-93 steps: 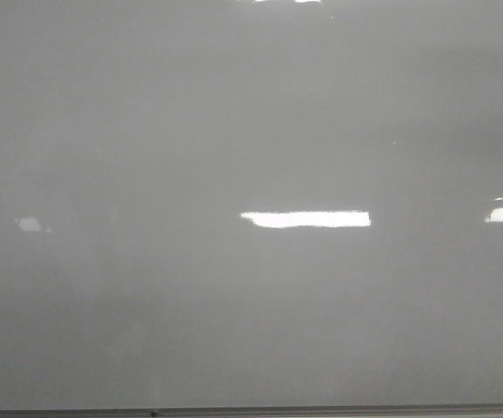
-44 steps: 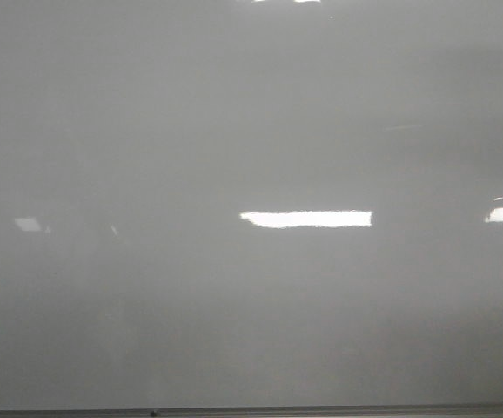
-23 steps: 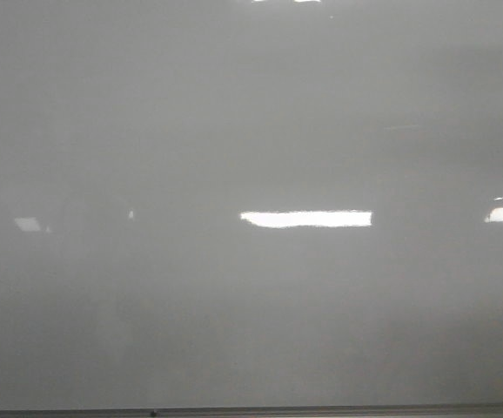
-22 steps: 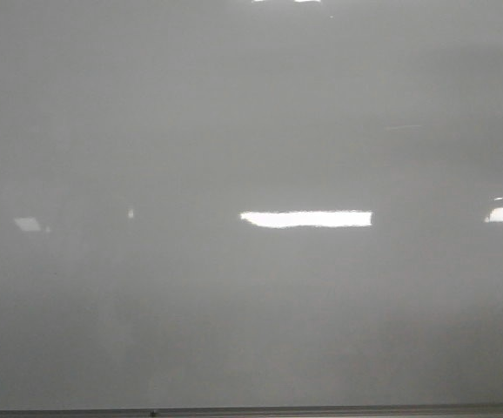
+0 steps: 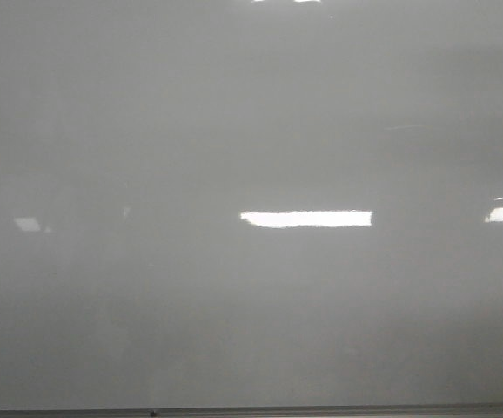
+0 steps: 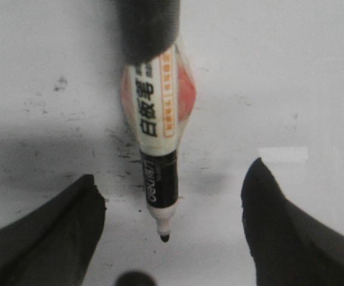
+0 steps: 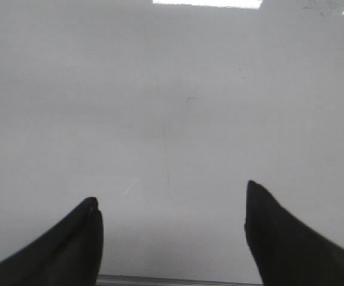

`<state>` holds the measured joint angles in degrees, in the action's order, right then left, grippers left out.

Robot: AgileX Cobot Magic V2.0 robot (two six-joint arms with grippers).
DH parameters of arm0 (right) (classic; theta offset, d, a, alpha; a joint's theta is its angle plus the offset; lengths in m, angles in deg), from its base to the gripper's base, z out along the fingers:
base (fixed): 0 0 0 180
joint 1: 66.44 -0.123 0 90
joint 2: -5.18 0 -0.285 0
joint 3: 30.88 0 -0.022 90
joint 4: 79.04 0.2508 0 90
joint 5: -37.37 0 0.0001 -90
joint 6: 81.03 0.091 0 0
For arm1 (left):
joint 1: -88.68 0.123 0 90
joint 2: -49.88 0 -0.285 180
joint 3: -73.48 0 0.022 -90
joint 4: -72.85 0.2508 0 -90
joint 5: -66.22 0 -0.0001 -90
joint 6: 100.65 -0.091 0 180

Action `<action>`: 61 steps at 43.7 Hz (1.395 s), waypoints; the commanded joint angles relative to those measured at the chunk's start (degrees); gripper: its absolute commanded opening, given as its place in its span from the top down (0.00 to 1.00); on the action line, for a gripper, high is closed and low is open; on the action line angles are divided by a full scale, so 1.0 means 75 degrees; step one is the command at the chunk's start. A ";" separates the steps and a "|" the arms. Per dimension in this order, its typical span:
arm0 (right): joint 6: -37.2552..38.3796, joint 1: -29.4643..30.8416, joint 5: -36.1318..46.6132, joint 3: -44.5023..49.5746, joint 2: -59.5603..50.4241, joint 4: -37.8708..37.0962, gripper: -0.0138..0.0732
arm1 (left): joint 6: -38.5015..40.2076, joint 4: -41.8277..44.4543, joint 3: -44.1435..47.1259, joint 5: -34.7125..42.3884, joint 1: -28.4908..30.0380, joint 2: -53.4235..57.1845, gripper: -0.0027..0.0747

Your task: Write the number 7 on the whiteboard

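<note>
No 7 on the whiteboard [image 5: 251, 131] yet; the front view shows only glare patches and the frame edge along the bottom. Left tool [image 6: 172, 229] has its fingers spread wide. The marker [image 6: 155, 161] sits between them, mounted from above rather than pinched, with its tip bare and close to the board; contact unclear. Right tool [image 7: 172, 226] is spread wide, empty, over blank board near the frame. Risk: too light a press gives a broken stroke. Old smudges [image 6: 121, 149] beside the tip could muddy the digit.
</note>
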<state>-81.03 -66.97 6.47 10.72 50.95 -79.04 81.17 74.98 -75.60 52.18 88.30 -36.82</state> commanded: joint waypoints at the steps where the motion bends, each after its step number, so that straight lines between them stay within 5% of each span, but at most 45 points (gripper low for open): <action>1: -0.0060 0.0034 0.0509 -0.0211 0.0038 0.0000 0.23 | 0.0051 0.0011 -0.0285 0.0876 0.0018 0.0024 0.46; 30: -0.0060 0.0034 0.0692 -0.0211 0.0038 0.0000 0.23 | 0.0051 0.0011 -0.0285 0.1114 0.0018 -0.0158 0.90; 47: -0.0060 0.0034 0.0186 -0.0675 0.0038 0.0161 0.23 | 0.0036 -0.0123 -0.0359 -0.0717 -0.0283 0.1911 0.99; 61: -0.0060 0.0034 -0.0936 -0.1511 0.0120 0.0161 0.23 | -0.1362 -0.0243 -0.1670 -0.4229 -0.1901 0.2313 0.99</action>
<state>-81.03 -66.97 -2.15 2.51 51.31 -78.03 74.87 74.18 -83.63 25.36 77.53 -20.03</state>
